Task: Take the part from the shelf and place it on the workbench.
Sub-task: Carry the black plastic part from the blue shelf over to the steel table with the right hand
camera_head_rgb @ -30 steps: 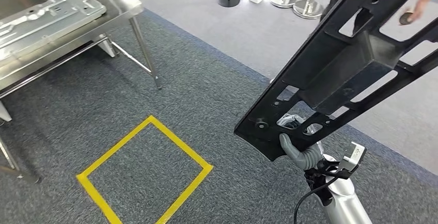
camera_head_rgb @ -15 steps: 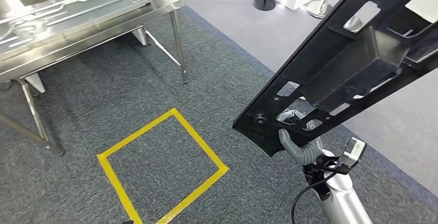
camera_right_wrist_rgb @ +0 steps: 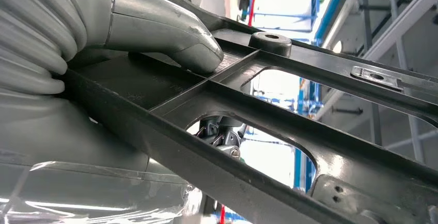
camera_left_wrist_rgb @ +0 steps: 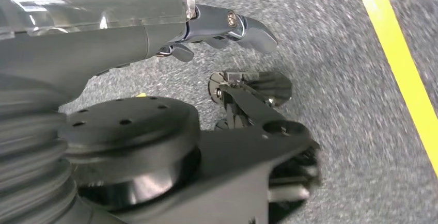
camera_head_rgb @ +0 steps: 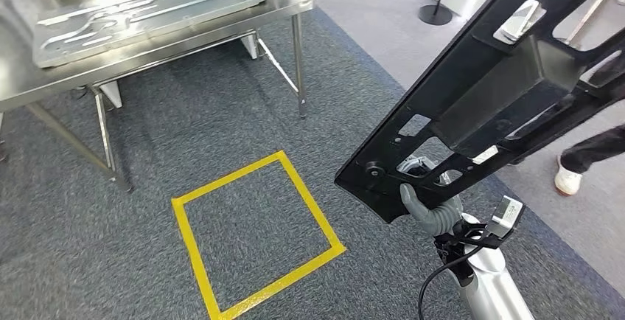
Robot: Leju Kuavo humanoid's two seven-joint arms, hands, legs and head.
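Note:
A long black frame-like part (camera_head_rgb: 501, 91) with cut-outs slants up from the lower middle to the top right of the head view. My right hand (camera_head_rgb: 427, 206) grips its lower end from underneath, thumb on the near face. In the right wrist view the thumb (camera_right_wrist_rgb: 170, 33) presses on a flat rib of the part (camera_right_wrist_rgb: 289, 110). The steel workbench (camera_head_rgb: 184, 38) stands at the top left, well away from the part. My left hand (camera_left_wrist_rgb: 206, 33) hangs over the carpet with nothing in it, thumb and fingers apart.
A silver pressed metal panel (camera_head_rgb: 147, 10) lies on the workbench. A yellow tape square (camera_head_rgb: 191, 254) marks the grey carpet in front of it. A person's leg and white shoe (camera_head_rgb: 567, 180) are at the right edge. A stanchion base (camera_head_rgb: 435, 14) stands on the far floor.
The camera has turned: workbench and yellow square slid right in the picture. The part stays in my right hand at the same slant. A person's leg came in at right.

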